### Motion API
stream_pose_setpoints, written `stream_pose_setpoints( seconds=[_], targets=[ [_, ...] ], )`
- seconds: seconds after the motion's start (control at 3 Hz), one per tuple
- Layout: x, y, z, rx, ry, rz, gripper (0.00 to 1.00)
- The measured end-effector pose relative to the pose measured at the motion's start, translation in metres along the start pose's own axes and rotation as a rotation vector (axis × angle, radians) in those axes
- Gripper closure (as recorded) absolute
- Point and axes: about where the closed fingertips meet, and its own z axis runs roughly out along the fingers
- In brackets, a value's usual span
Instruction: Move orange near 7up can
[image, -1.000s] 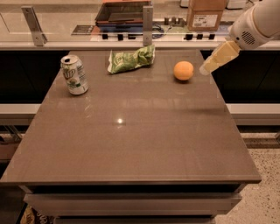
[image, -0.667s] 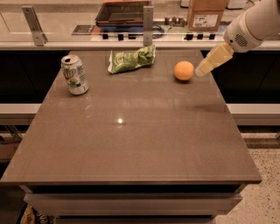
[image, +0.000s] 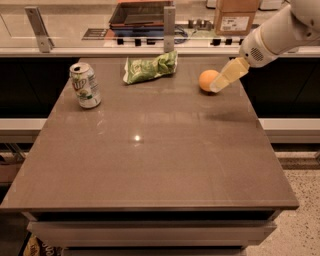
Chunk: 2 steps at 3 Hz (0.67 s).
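Item 1, table (image: 160, 170): brown flat top filling the middle of the frame, carrying 3 loose things along its far edge.

Item 2, orange (image: 205, 80): small round fruit, resting on the table at upper right of centre, near the far right corner. It is well apart from the can, with the bag between them.

Item 3, 7up can (image: 85, 85): silver-white with green lettering, upright, at upper left of the table, near its left edge.

Item 4, green snack bag (image: 150, 68): crumpled, lying flat at upper centre, beside the far edge.

Item 5, tool (image: 221, 83): pale yellowish, slanting down-left from the white arm (image: 280, 31) that enters from the upper right corner. Its tip is above the orange, overlapping it in this view. Whether it is apart, together or clamped cannot be told.

Item 6, counter (image: 60, 42): light, across the top of the frame behind the table, bearing a dark tray (image: 140, 12) at top centre and a cardboard box (image: 236, 15) at top right.
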Motion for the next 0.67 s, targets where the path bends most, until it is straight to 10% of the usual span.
stream_pose_setpoints(
  seconds=[0.67],
  targets=[
    [-0.007,0.008,0.040,-0.031,-0.028,0.017,0.00]
  ],
)
